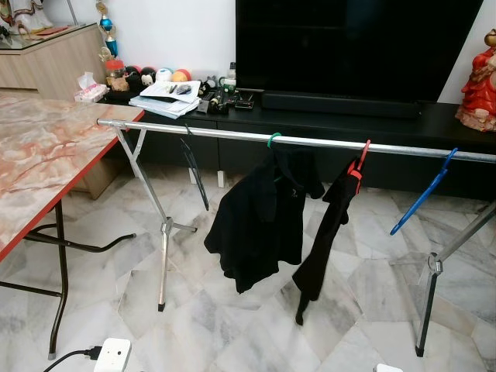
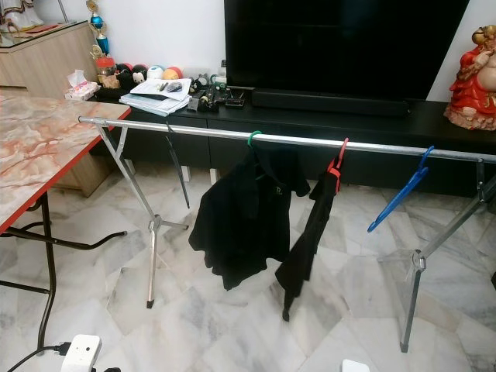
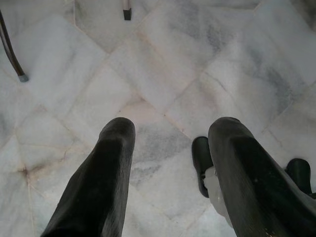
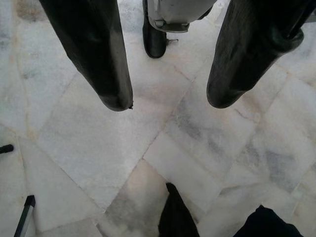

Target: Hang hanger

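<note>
The left gripper point(image 3: 170, 136) hangs with its fingers apart over the marble floor point(image 3: 168, 64), holding nothing. The right gripper point(image 4: 168, 98) likewise points down at the floor, fingers spread and empty. Well away from both, on the rail point(image 1: 232, 136), hang left to right a black hanger point(image 1: 195, 167), a green-hooked hanger point(image 1: 273, 140) with a black shirt point(image 1: 260, 217), a red hanger point(image 1: 358, 167) with a dark garment point(image 1: 322, 240), and a bare blue hanger point(image 1: 422, 194).

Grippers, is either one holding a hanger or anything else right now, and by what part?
Nothing is held. The left gripper and the right gripper both hang over bare marble floor, jaws apart with nothing between them.
</note>
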You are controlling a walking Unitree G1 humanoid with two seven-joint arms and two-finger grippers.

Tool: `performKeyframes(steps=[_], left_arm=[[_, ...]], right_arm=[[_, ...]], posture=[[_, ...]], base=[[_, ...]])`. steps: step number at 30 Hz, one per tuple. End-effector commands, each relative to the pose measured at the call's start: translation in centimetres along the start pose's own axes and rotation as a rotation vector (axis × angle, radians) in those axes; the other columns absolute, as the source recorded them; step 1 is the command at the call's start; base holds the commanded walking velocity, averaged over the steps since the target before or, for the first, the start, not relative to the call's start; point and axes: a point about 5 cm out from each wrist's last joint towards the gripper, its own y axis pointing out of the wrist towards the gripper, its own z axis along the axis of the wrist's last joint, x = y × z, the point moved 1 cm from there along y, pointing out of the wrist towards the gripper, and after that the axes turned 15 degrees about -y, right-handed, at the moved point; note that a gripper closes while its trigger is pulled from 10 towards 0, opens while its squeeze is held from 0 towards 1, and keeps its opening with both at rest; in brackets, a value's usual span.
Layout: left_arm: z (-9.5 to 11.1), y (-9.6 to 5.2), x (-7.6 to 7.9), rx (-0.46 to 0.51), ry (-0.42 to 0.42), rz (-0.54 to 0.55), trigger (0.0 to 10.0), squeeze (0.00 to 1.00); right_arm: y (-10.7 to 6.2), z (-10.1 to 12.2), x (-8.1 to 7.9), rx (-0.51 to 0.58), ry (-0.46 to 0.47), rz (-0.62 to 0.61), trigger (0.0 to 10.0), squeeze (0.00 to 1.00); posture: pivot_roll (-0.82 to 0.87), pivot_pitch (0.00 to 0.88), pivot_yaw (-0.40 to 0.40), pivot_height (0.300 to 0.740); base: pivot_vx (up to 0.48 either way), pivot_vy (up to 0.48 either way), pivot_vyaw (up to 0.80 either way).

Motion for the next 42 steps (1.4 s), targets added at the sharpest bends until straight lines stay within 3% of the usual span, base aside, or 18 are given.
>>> performKeyframes(steps=[1,12,13,14,16,34,42], left_arm=[[-0.1,0.0,-0.2,-0.001,-0.015,0.011,10.0,0.00],[0.4,0.0,0.0,0.027,-0.006,0.012,10.0,0.00],[-1.5,-0.4,-0.4,-0.042,0.009,0.008,10.0,0.00],[-4.0,-1.0,-0.8,-0.142,0.029,0.001,10.0,0.00],[-4.5,-1.1,-0.8,-0.165,0.031,-0.004,10.0,0.00],[-4.2,-1.1,-0.8,-0.144,0.026,0.001,10.0,0.00],[-2.3,-0.6,-0.5,-0.025,-0.020,0.000,10.0,0.00]], right_arm=[[0.0,0.0,-0.3,-0.001,-0.007,0.011,10.0,0.00],[0.0,0.0,-0.2,0.001,-0.006,0.007,10.0,0.00],[-0.3,-1.3,-0.3,-0.037,-0.032,0.024,10.0,0.00],[-0.8,-3.0,-0.5,-0.088,-0.056,0.041,10.0,0.00],[-0.9,-3.3,-0.6,-0.098,-0.061,0.045,10.0,0.00],[-0.8,-3.1,-0.7,-0.090,-0.042,0.039,10.0,0.00],[-0.5,-0.8,0.6,0.049,0.016,-0.051,10.0,0.00]], posture=[[0.01,0.016,0.014,0.740],[0.00,0.000,0.000,0.740],[-0.02,0.056,0.015,0.740],[-0.03,0.055,0.020,0.740],[-0.03,0.055,0.020,0.740],[-0.02,0.050,0.019,0.740],[-0.02,0.051,0.017,0.740]], base=[[0.000,0.000,0.00],[0.000,0.000,0.00],[0.000,0.000,0.00],[0.000,0.000,0.00],[0.000,0.000,0.00],[0.000,0.000,0.00],[0.000,0.000,0.00]])
